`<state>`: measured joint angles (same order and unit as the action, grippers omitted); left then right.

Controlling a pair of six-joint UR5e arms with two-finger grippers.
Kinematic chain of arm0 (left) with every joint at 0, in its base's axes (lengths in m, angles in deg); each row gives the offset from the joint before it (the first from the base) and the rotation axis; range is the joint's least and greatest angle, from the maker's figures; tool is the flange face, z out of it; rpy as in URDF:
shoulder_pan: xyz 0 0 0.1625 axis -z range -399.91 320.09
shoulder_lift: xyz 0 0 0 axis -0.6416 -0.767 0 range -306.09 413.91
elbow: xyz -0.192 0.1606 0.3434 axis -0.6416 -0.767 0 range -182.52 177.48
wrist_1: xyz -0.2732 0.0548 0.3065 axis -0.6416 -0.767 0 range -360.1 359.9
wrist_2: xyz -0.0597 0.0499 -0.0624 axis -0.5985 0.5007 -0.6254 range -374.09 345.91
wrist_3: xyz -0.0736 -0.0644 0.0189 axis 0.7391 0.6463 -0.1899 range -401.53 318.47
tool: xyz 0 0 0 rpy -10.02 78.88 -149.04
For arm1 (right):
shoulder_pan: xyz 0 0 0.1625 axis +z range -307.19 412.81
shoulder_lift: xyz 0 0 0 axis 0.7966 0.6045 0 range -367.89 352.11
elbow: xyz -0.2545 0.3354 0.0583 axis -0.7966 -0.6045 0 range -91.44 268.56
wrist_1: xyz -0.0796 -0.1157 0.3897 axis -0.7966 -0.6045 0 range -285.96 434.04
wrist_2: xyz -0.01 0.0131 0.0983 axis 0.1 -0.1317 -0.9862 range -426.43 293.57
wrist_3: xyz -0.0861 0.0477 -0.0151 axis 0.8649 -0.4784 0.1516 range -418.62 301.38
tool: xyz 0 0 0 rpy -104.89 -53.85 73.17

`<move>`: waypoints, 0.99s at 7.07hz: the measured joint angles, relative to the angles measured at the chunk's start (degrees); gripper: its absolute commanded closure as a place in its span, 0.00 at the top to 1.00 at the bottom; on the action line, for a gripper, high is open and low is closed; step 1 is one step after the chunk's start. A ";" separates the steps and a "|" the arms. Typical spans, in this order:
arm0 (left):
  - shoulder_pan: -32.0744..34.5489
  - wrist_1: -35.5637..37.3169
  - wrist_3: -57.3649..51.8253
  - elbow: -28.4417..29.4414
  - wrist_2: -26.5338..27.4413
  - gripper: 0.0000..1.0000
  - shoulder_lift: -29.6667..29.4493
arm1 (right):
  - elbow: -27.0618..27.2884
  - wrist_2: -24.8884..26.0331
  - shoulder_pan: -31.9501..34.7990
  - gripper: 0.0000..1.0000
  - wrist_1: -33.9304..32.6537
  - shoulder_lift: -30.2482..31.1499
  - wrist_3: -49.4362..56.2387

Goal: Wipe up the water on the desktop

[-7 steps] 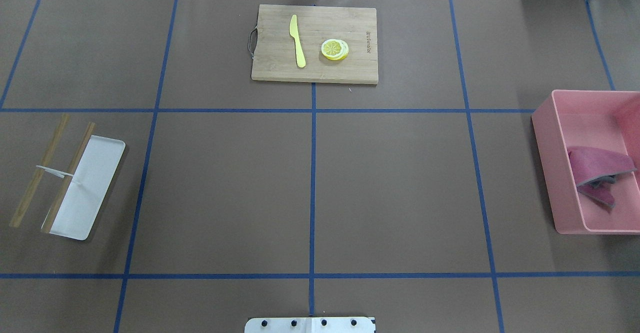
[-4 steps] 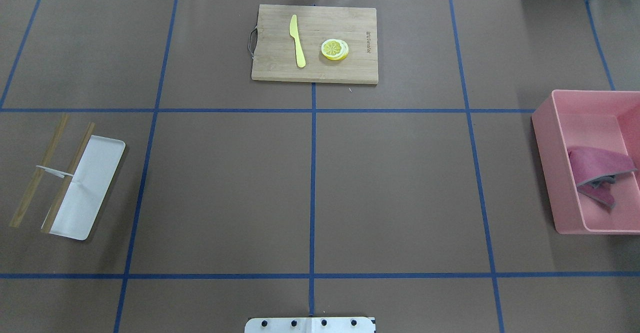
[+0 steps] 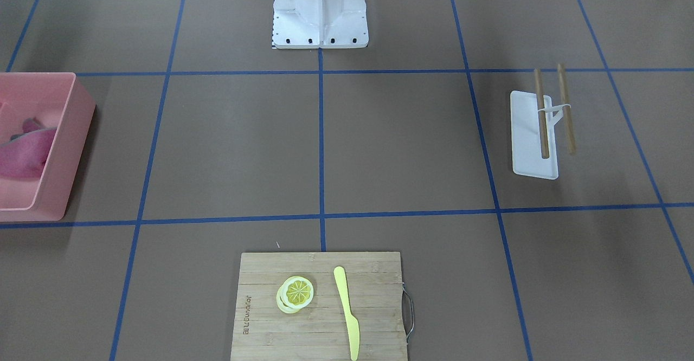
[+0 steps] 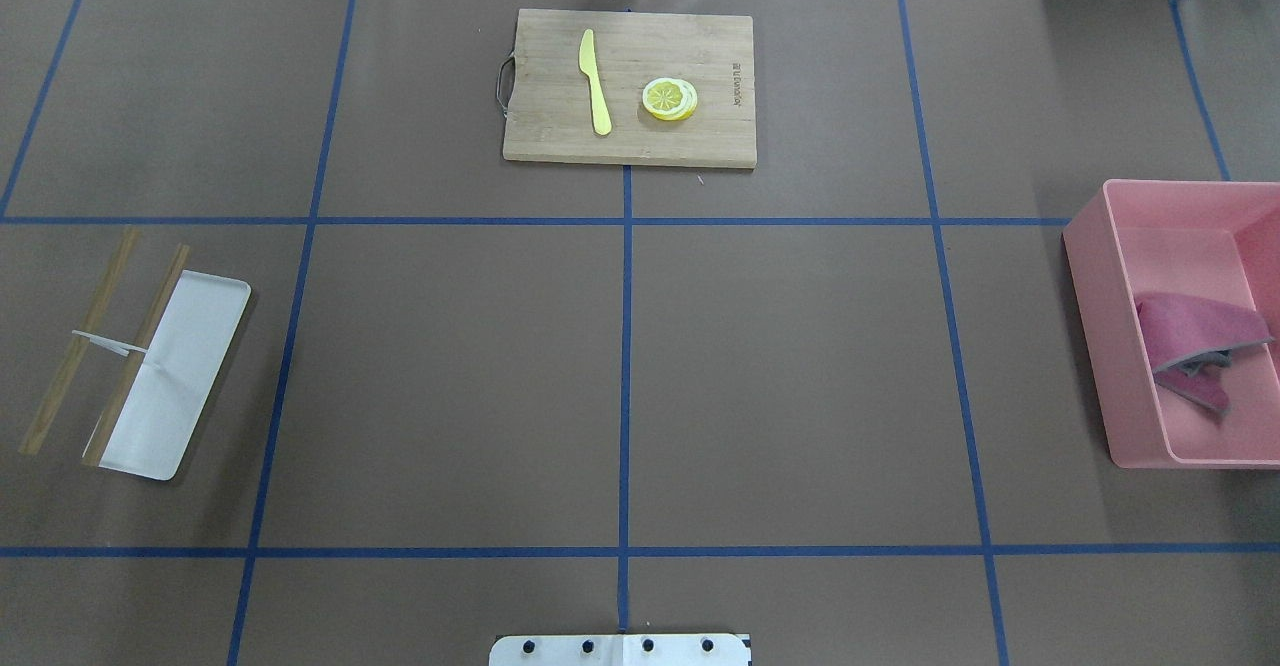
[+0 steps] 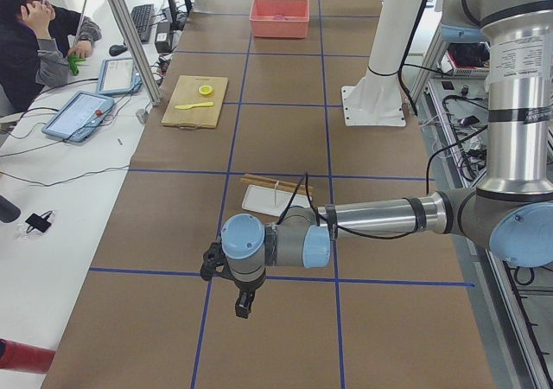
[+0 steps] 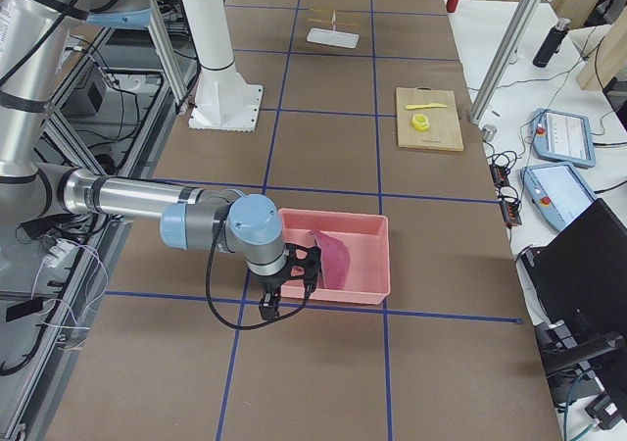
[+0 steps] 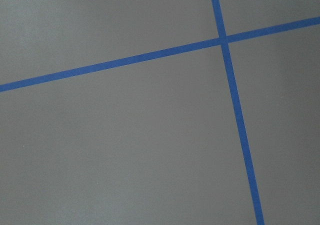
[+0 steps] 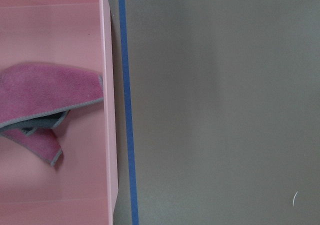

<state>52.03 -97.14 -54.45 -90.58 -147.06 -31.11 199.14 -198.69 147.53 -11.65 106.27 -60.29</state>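
The desktop point(image 4: 450, 376) is a broad brown surface crossed by blue tape lines; I see no water on it in any view. A pink cloth point(image 4: 1195, 336) lies crumpled in a pink bin point(image 4: 1100, 326) at the right edge, and it also shows in the right wrist view point(image 8: 45, 92). My right gripper point(image 6: 269, 307) hangs over the desktop just beside the bin's near wall. My left gripper point(image 5: 244, 302) hangs over bare desktop toward the table's left end, near a tape crossing. Each shows only in a side view, and is open.
A bamboo cutting board point(image 4: 628, 86) at the far middle holds a yellow knife point(image 4: 595, 81) and lemon slices point(image 4: 669, 99). A white tray with two wooden sticks point(image 4: 170, 376) lies at the left. The robot's base point(image 3: 320, 11) stands at the near middle edge. An operator point(image 5: 34, 26) sits beyond the far side.
The pink cloth in the bin has settled very slightly. Nothing else on the desktop has visibly moved.
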 measured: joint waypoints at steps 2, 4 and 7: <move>-0.01 0.00 0.00 0.06 0.00 0.98 0.03 | -0.02 -0.38 -0.08 1.00 -0.01 -0.01 0.00; -0.01 0.00 0.00 0.07 0.06 0.98 0.03 | -0.01 -0.60 -0.13 1.00 0.05 -0.22 0.00; -0.01 0.00 0.00 0.13 0.17 0.98 0.10 | 0.17 -0.63 -0.28 1.00 0.15 -0.44 0.00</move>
<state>52.02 -97.13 -54.45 -90.44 -146.90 -31.02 199.31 -199.32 147.25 -11.50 105.83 -60.29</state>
